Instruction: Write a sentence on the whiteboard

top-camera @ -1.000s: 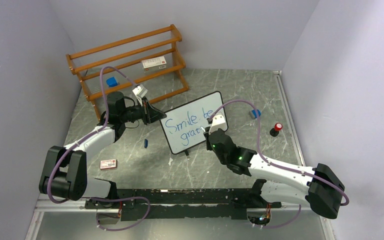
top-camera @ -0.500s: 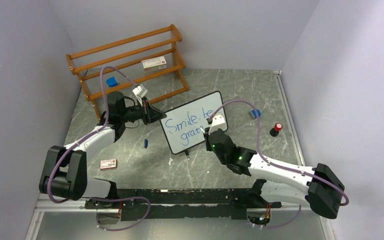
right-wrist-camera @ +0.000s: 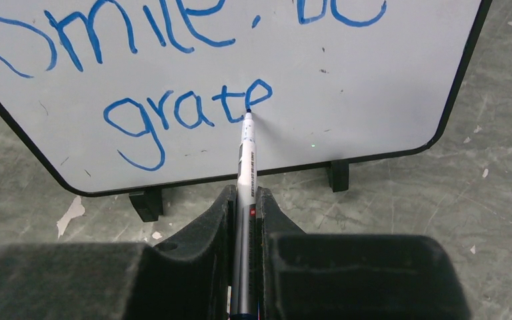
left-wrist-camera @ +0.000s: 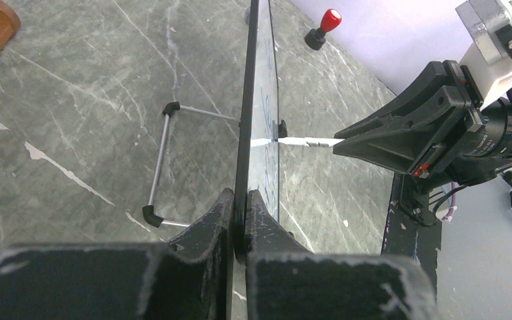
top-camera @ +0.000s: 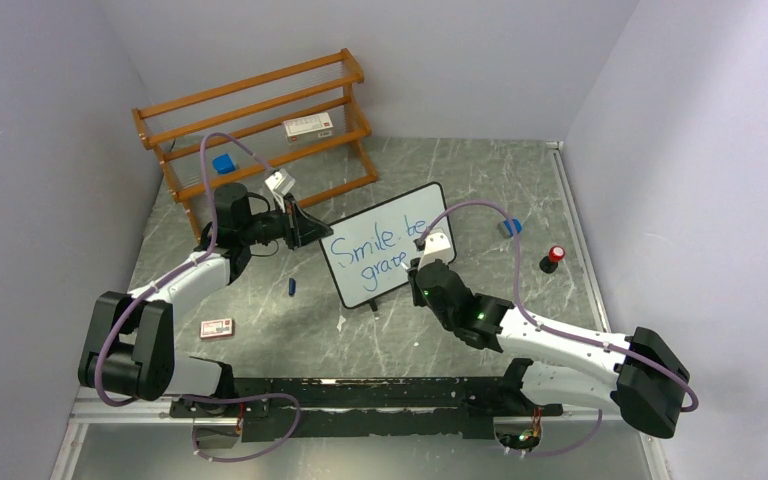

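Note:
The whiteboard (top-camera: 365, 288) stands tilted mid-table on its black feet; the left wrist view sees it edge-on (left-wrist-camera: 247, 113). My left gripper (top-camera: 312, 228) is shut on its left edge, jaws pinching the black frame (left-wrist-camera: 240, 203). The sentence (top-camera: 360, 242) reads "Smile be" over "grate" in blue (right-wrist-camera: 187, 110). In front of the board, my right gripper (top-camera: 415, 268) is shut on a grey-white marker (right-wrist-camera: 245, 167). The marker's tip touches the board at the bottom of the last "e". From the left wrist view, the marker (left-wrist-camera: 303, 141) meets the board's face.
A wooden rack (top-camera: 260, 120) stands at the back left with a small box (top-camera: 308, 127) and a blue item (top-camera: 223, 163) on it. On the table lie a blue cap (top-camera: 291, 287), a red-white box (top-camera: 217, 328), a red-topped knob (top-camera: 552, 258) and a blue-grey piece (top-camera: 509, 227).
The second line has grown from "grat" to "grate". My right gripper with the marker has shifted slightly down the board. The left arm has not moved.

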Controlling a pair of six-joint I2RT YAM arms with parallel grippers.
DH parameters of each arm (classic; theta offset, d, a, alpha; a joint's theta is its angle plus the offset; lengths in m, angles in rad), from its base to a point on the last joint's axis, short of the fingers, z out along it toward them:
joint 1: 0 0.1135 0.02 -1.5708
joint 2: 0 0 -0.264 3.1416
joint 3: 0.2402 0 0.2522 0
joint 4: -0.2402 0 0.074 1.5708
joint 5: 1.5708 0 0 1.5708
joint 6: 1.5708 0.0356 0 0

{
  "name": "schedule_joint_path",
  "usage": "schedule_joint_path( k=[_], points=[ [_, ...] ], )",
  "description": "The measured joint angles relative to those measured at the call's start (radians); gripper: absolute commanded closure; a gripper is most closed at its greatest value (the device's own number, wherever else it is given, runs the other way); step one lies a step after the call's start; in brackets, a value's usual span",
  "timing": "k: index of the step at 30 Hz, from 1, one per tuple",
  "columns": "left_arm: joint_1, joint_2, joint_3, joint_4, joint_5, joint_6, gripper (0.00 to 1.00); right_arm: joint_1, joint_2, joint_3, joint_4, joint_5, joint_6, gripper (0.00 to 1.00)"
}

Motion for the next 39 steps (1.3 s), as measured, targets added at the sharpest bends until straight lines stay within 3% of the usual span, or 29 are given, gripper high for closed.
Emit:
schedule_joint_path(
  k=[39],
  points=[
    [0.000,0.000,0.006,-0.012,0.005,0.008,0.95,-0.003,-0.071,0.000,-0.031,0.063,0.014,1.00]
  ],
)
